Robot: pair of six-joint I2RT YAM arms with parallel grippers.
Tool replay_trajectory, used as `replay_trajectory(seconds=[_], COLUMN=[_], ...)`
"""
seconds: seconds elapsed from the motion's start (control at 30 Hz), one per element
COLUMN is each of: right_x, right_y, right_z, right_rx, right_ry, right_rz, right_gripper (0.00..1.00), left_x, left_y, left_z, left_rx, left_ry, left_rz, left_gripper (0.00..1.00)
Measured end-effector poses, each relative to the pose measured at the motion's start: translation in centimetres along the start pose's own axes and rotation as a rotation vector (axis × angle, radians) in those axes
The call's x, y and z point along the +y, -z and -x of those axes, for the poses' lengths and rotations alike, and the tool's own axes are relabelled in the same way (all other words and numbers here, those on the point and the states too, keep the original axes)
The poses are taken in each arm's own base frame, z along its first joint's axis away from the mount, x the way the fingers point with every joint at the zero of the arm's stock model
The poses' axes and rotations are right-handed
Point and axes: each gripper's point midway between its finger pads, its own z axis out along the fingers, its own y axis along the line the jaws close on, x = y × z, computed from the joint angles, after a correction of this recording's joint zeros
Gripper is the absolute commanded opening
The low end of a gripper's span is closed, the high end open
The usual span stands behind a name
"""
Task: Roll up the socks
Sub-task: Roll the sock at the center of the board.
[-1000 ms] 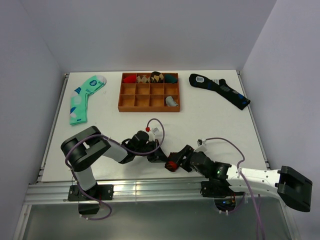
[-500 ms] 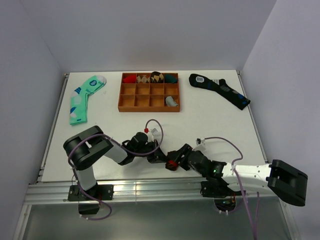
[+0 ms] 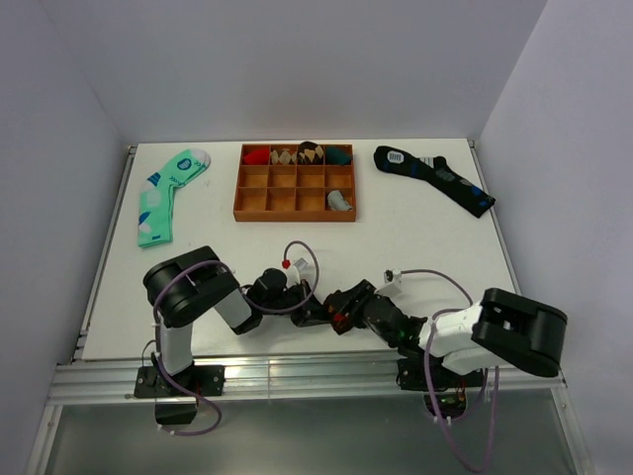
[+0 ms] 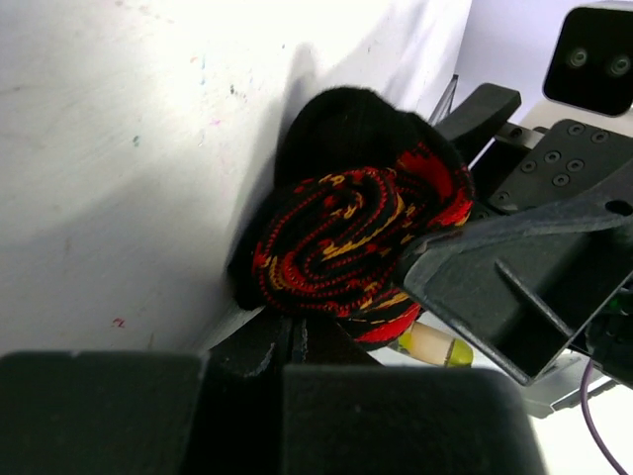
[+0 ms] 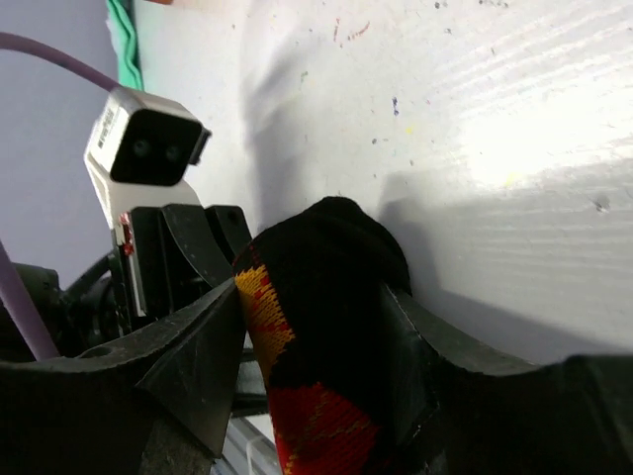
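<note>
From above, the sock [image 3: 340, 319] is all but buried where the left tool [image 3: 318, 315] and right tool [image 3: 348, 309] meet at 6 o'clock on the table [image 3: 415, 237]. Only a red speck of it shows, and how either tool's jaws stand cannot be made out there. In the left wrist view the left tool's fingertips are shut together by the roll. Its own body is a dark blur along the bottom edge. In the right wrist view the sock runs off the bottom edge and covers the inner faces of the right tool's fingers [image 5: 198, 361]. The contents of the wooden tray [image 3: 296, 188] at 12 o'clock are too small to name.
</note>
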Motion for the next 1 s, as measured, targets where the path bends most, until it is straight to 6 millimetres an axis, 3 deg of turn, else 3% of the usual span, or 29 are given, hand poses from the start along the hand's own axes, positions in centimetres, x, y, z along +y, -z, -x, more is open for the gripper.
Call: replay_trajectory(seconds=[0.23,1.0], right_x=[0.5,0.5], right_y=[-0.6,0.9], right_z=[0.1,-1.9], right_rx=[-0.021,0.11], right_ry=[-0.006,0.118], right_rz=[0.044,0.018], right_gripper=[0.62,0.66], left_x=[0.4,1.4], left_y=[0.4,2.4], left_z=[0.2,1.5], left_rx=[0.007,0.103], left_ry=[0.029,0.047], left_rz=[-0.014,0.045], left_gripper=[0.0,0.0])
